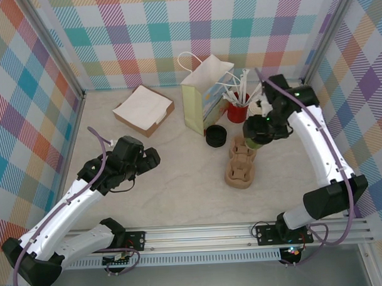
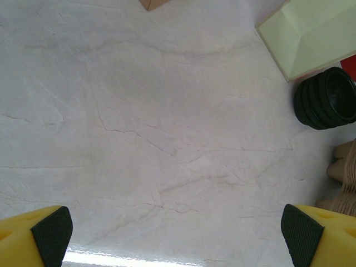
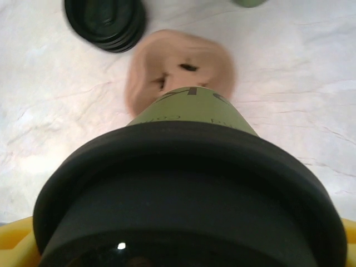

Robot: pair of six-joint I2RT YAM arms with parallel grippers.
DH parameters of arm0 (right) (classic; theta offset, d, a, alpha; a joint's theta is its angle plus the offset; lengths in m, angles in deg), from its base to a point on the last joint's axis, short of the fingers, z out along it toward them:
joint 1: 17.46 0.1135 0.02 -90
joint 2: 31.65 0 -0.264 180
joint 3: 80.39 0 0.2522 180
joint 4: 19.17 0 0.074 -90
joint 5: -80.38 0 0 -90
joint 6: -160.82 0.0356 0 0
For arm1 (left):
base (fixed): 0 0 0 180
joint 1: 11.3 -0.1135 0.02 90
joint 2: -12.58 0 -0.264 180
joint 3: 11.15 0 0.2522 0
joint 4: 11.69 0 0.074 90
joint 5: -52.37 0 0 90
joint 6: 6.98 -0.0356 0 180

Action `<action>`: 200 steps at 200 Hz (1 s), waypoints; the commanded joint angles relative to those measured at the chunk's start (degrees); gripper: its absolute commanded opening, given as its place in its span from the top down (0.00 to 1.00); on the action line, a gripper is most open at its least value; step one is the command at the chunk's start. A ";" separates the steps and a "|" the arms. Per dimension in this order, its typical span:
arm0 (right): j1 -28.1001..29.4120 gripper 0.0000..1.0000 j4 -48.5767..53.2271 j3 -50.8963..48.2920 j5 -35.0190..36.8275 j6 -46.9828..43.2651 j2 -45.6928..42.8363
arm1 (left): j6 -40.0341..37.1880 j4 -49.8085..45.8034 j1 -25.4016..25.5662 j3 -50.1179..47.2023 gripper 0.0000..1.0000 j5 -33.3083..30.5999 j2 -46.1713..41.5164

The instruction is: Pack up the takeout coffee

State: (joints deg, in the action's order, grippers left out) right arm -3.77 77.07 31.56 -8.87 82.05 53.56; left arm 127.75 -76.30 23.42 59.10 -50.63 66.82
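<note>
Over far end of brown pulp cup carrier (image 1: 239, 169), holding black-lidded olive-green paper cup (image 3: 192, 108) in clenched right hand (image 1: 260, 135), left hand (image 2: 178, 233) released; next, probably: centre on hole, lower.

The olive-green paper takeout coffee cup (image 3: 189, 108) is upright and capped with a wide black plastic lid (image 3: 189, 183), whose rim overhangs the tapering green wall. Dark lettering, too blurred to read, runs across the wall just below the lid. The cup is clasped at lid height between the yellow fingers (image 3: 347, 239) of the right gripper (image 1: 258, 135). It is over the right-hand side of the pale marbled surface (image 1: 180, 181), at the far end of the brown pulp cup carrier (image 1: 240, 166), with its base pointing down at the carrier. The base is clear of the carrier.
</note>
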 commanded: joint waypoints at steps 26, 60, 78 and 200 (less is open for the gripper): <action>-12.76 0.26 -2.83 -5.11 -2.21 -4.80 0.12 | -0.92 1.06 -0.62 -0.29 0.02 -0.61 0.36; -17.15 0.26 -8.21 -8.05 -1.54 -4.64 3.35 | -1.59 1.15 -0.62 -0.15 0.02 -1.08 1.25; -18.46 0.27 -11.04 -9.01 -0.63 -4.63 5.44 | -1.60 1.60 -0.66 -0.01 0.02 -0.90 1.81; -21.05 0.27 -20.95 -9.07 -3.50 -3.18 20.62 | -1.73 1.17 -0.62 1.69 0.02 -0.11 5.07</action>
State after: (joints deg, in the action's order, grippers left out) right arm -24.57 57.55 22.93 -10.49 78.57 72.73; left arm 126.86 -75.69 23.42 59.12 -50.60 71.43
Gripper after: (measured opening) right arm 0.836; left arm 0.983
